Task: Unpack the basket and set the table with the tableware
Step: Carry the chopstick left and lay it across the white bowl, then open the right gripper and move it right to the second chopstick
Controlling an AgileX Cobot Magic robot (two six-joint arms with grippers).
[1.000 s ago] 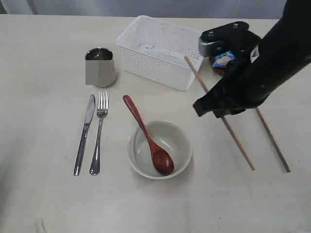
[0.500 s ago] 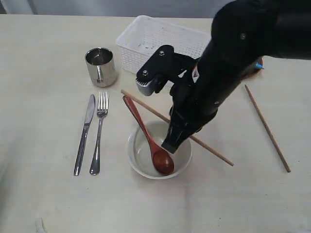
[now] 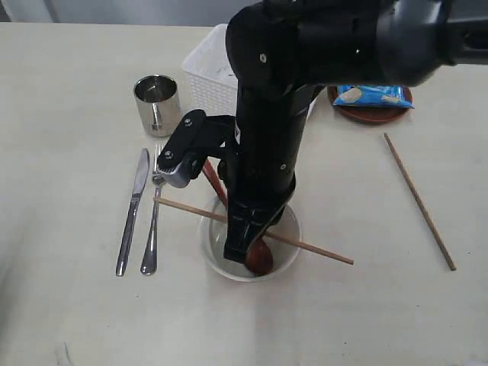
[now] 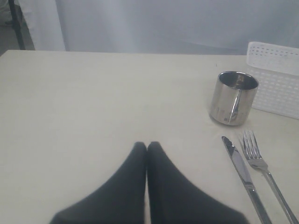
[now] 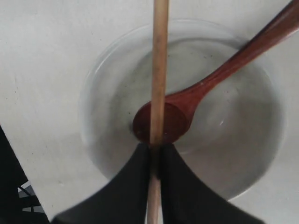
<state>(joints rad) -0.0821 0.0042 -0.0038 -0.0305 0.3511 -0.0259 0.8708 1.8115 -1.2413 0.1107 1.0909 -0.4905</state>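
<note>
Our right jaws are clamped on one chopstick point(image 5: 160, 70), holding it across the bowl point(image 5: 233, 140) and the wooden spoon point(image 5: 177, 121). Our left jaws sit pressed together above the bench point(image 4: 93, 93). The other chopstick point(image 3: 419, 202) lies apart, right of the bowl.

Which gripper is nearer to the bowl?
Right. The right gripper hangs just above the bowl, shut on a chopstick. The left gripper is over bare table; its view shows no bowl.

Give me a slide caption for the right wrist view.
Right gripper pinches a chopstick over the bowl with the wooden spoon in it.
</note>
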